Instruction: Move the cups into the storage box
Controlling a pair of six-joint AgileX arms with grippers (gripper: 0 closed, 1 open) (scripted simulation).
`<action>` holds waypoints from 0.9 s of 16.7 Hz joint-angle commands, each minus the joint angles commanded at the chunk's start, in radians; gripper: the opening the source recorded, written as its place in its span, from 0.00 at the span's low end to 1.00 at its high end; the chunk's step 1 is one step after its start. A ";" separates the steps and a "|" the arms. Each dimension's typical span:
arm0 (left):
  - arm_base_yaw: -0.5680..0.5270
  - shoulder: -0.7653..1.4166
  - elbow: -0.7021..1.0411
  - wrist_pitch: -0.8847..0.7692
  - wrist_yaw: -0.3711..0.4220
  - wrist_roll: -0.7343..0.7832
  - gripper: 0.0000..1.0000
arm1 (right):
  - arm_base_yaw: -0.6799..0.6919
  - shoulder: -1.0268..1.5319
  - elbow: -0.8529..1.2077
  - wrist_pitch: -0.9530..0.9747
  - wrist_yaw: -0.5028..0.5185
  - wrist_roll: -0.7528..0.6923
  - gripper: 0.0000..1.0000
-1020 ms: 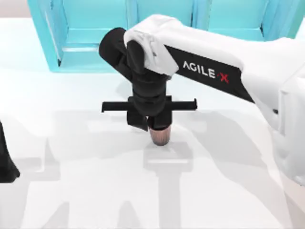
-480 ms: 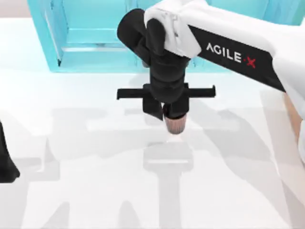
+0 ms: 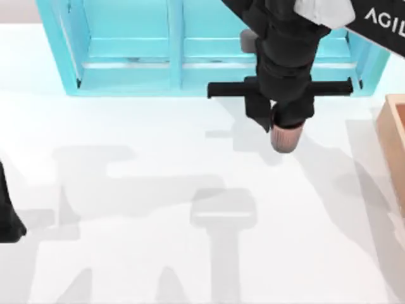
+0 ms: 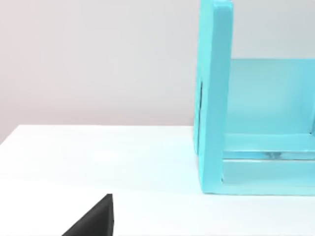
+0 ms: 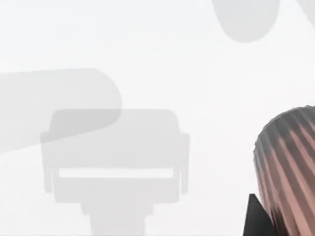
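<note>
My right gripper (image 3: 283,126) is clamping a ribbed cup (image 3: 284,138) above the table (image 3: 126,240), near the storage box (image 3: 393,136); my left arm (image 3: 7,215) is sitting parked at the left.

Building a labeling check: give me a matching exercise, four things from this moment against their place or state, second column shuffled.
Column one:
1. cup
2. storage box
3. turquoise unit
4. left gripper

Column two:
A. at the table's left edge, idle
B. along the far side of the table
C. held off the table by the right gripper
D. tan wall at the table's right edge

Pairs: 1-C, 2-D, 3-B, 4-A
</note>
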 joint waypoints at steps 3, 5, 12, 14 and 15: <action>0.000 0.000 0.000 0.000 0.000 0.000 1.00 | 0.005 0.003 0.004 0.002 0.002 0.002 0.00; 0.000 0.000 0.000 0.000 0.000 0.000 1.00 | -0.009 -0.002 -0.001 -0.002 0.000 -0.012 0.00; 0.000 0.000 0.000 0.000 0.000 0.000 1.00 | -0.364 -0.127 -0.108 -0.071 -0.052 -0.364 0.00; 0.000 0.000 0.000 0.000 0.000 0.000 1.00 | -0.524 -0.183 -0.151 -0.093 -0.077 -0.522 0.00; 0.000 0.000 0.000 0.000 0.000 0.000 1.00 | -0.600 -0.210 -0.173 -0.105 -0.088 -0.597 0.00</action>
